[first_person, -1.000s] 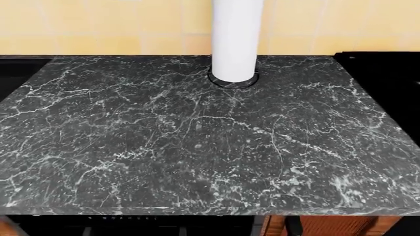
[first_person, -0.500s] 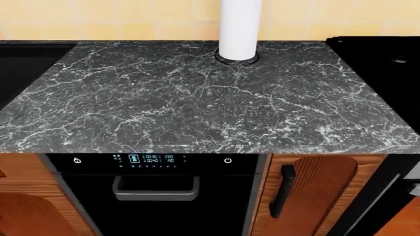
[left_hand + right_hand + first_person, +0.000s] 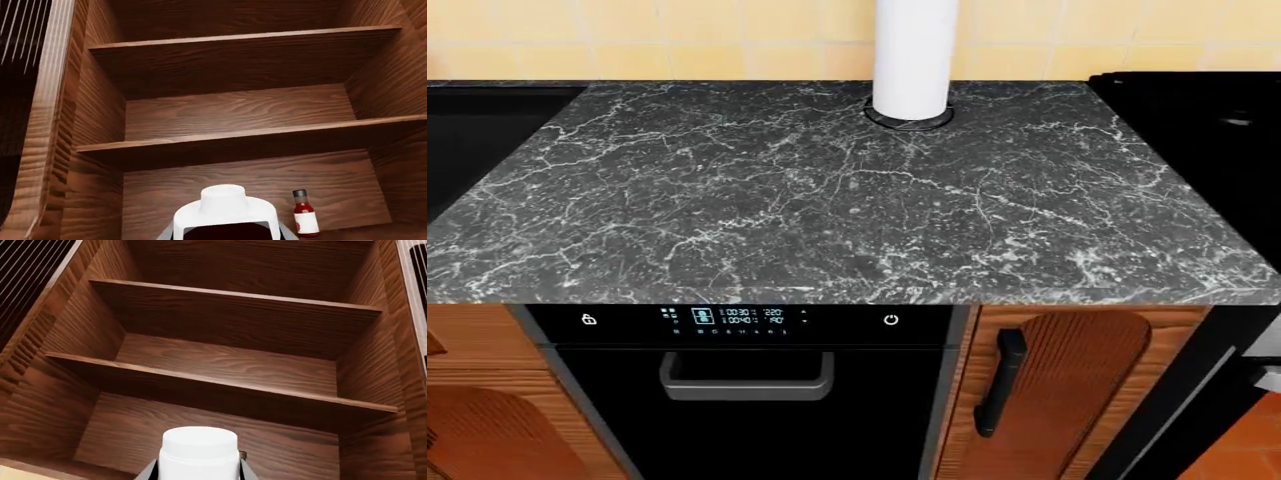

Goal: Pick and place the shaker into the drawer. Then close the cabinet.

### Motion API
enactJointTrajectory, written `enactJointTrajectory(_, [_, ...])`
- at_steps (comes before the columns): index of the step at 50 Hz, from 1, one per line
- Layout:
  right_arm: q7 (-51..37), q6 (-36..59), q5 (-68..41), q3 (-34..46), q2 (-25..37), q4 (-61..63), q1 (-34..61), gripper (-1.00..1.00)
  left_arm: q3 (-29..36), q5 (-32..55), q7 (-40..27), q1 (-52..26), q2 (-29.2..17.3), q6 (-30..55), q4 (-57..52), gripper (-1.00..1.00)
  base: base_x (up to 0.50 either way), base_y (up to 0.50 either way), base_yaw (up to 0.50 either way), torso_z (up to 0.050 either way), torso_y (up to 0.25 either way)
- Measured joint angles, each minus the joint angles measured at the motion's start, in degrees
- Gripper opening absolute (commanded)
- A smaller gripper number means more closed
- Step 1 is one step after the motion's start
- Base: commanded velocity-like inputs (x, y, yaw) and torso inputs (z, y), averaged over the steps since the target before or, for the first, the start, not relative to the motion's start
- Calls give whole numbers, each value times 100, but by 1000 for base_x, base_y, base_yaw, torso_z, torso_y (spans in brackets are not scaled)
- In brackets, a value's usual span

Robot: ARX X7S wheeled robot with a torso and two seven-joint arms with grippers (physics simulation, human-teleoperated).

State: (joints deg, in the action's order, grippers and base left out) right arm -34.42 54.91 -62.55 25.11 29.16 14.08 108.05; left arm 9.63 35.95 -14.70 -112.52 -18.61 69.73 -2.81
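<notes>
Neither arm appears in the head view. Each wrist camera faces an open reddish-brown wooden cabinet [image 3: 233, 115] with two shelves; a white container fills the foreground of each view, and the jaws are closed on it. A small red sauce bottle with a white label [image 3: 305, 214] stands on the cabinet floor. The head view shows a black marble countertop [image 3: 827, 200], a white cylinder [image 3: 913, 60], a black oven [image 3: 747, 400] and a narrow wooden door with a black handle [image 3: 1068, 390]. Shaker and drawer are visible.

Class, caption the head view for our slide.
Dark marble countertop with a white cylinder above a black oven.
</notes>
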Motion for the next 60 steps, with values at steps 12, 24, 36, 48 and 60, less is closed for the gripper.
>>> enactJointTrajectory(12, [-947,393,-957,-426,460,1293,-957,-100,-960,851,-672,1192,1,1163,-1659,-100,0,0,0,0,0])
enactJointTrajectory(24, [-1502,426,-1295,-647,975,2269,-2047,-100,-1465,1347,-943,2754,-148,1377,-2797,-100,0,0,0,1,0])
enactJointTrajectory(36, [-1833,269,-1365,-777,1299,2910,-3039,-100,-1677,1501,-961,3939,-285,1134,-3339,-100,0,0,0,0,0])
enactJointTrajectory(48, [-1885,-19,-1228,-911,1521,3259,-3896,-100,-1794,1489,-919,4705,-369,829,-3518,-100,0,0,0,0,0])
enactJointTrajectory(60, [-1817,-342,-1017,-1040,1619,3392,-4510,-100,-1727,1438,-861,5149,-436,604,-3592,-100,-162,2,0,1,1])
